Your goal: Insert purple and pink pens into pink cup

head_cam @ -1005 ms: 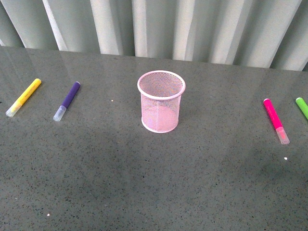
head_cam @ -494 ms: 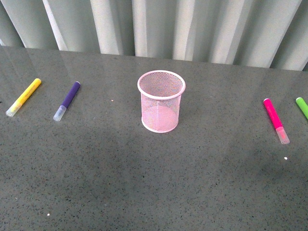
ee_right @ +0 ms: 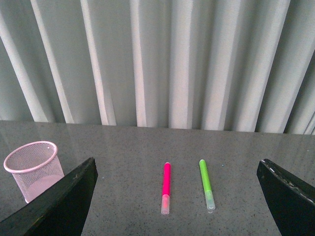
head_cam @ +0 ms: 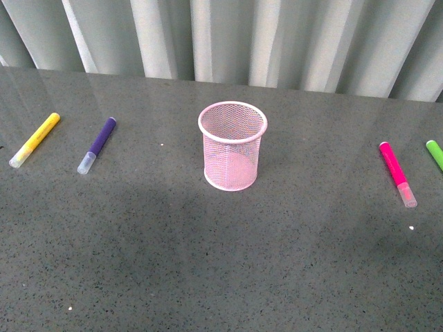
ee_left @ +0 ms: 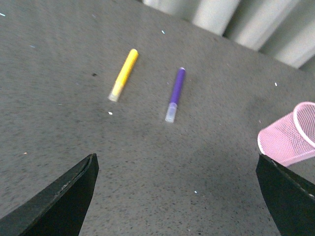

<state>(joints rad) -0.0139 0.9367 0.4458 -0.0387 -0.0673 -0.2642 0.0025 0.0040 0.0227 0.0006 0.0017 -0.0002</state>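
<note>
We find a grey speckled worktop (head_cam: pixel 208 277) filling most of the front view, with a pleated pale curtain (head_cam: pixel 228 41) across the top of the frame.

Neither arm appears in the front view. In the left wrist view the left gripper (ee_left: pixel 175 164) has its fingers (ee_left: pixel 69 196) spread wide, with nothing between them but bare worktop. The right gripper (ee_right: pixel 177 164) is in the same state in its own wrist view: fingers (ee_right: pixel 64 206) wide apart, gripping nothing.

The pink cup (head_cam: pixel 232 146) stands upright at the centre of the front view, mouth upward, and we see no pen in it.

The purple pen (head_cam: pixel 97 144) lies flat at the left of the frame, well apart from the cup. Its long axis runs diagonally, clear cap at the lower-left end and purple tail toward the upper right.

The pink pen (head_cam: pixel 396 173) lies flat at the right of the frame, also well apart from the cup. Its axis runs from upper left to lower right, clear cap at the lower-right end.

A yellow marker (head_cam: pixel 34 140) lies near the left edge, roughly parallel to the purple pen. A green marker (head_cam: pixel 435 153) is cut off by the right edge.
</note>
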